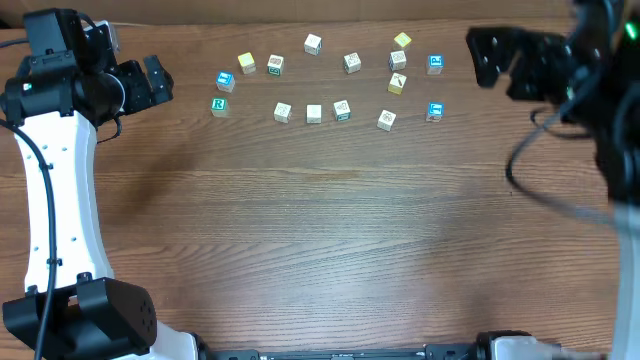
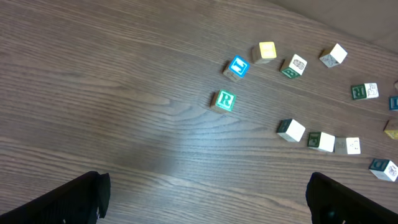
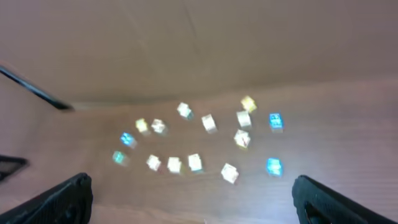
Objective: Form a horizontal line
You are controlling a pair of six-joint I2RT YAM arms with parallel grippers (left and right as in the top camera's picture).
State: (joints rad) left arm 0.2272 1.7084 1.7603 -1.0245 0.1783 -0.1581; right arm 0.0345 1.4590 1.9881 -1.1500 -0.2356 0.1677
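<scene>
No horizontal line shows; the small wooden cubes lie apart across the far half of the table. The green "R" cube [image 1: 219, 105] [image 2: 224, 101] sits at the left end, with a blue letter cube [image 1: 225, 81] [image 2: 237, 67] just behind it. A plain cream cube [image 1: 314, 113] [image 2: 321, 141] lies in a loose row to their right. My left gripper [image 1: 158, 82] [image 2: 205, 199] hovers open just left of the "R" cube, holding nothing. My right gripper [image 1: 478, 58] [image 3: 191, 199] is open and empty, right of all the cubes.
Yellow cubes [image 1: 246, 63] [image 1: 402, 41] and two more blue cubes [image 1: 435, 64] [image 1: 434, 111] lie among several cream, grey-marked ones. The right wrist view is blurred. Bare wood table [image 1: 330, 230] fills the near half. The arm bases stand at the front corners.
</scene>
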